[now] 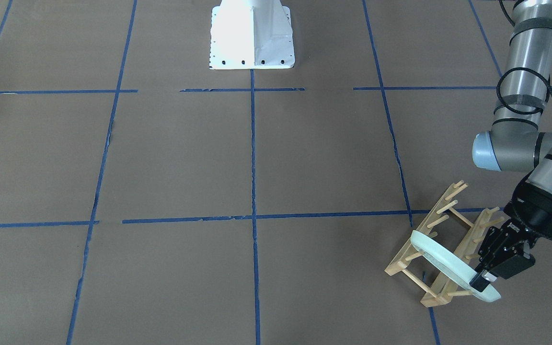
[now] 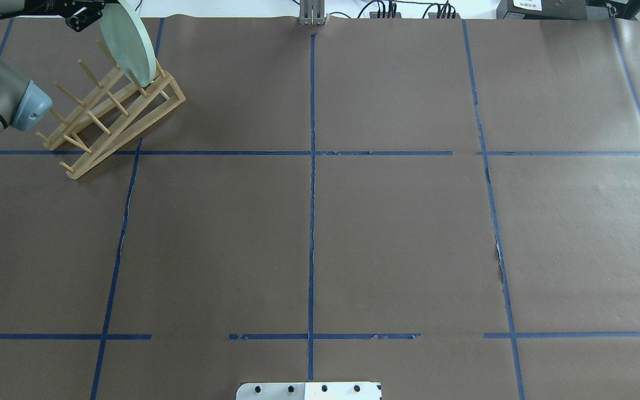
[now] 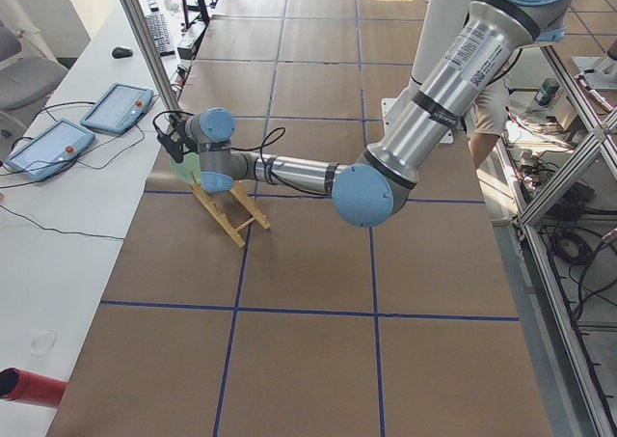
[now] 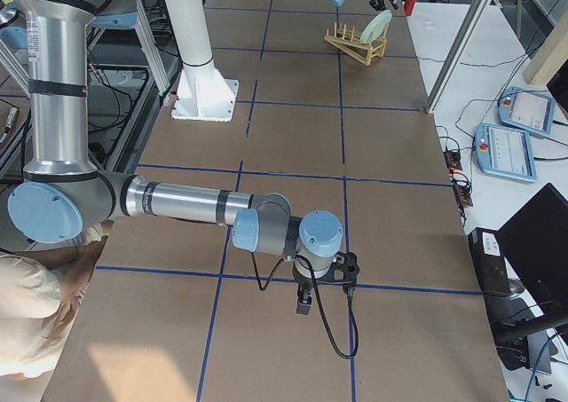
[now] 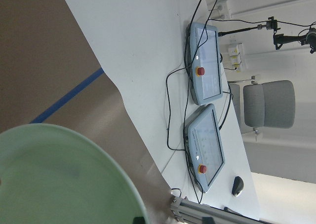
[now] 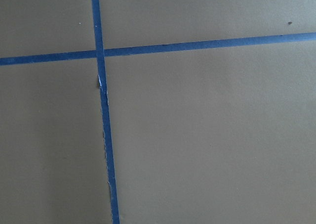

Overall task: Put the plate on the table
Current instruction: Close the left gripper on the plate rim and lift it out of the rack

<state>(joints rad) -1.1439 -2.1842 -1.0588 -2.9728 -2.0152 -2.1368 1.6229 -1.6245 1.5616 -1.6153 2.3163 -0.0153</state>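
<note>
One stiff, likely light, slick plate at the far-left rack; left tool is closing on its thin rim, a slip-prone hold. Right tool: empty.

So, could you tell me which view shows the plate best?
The exterior front-facing view: nearly the whole plate shows at the wooden rack, left gripper on its rim. Overhead clips its top, side views show it tiny, left wrist only a segment, right wrist nothing.

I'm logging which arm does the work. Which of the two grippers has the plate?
The left gripper: its fingers are closing on the plate's rim at the wooden rack. The right gripper hangs over the table, far from it.
</note>
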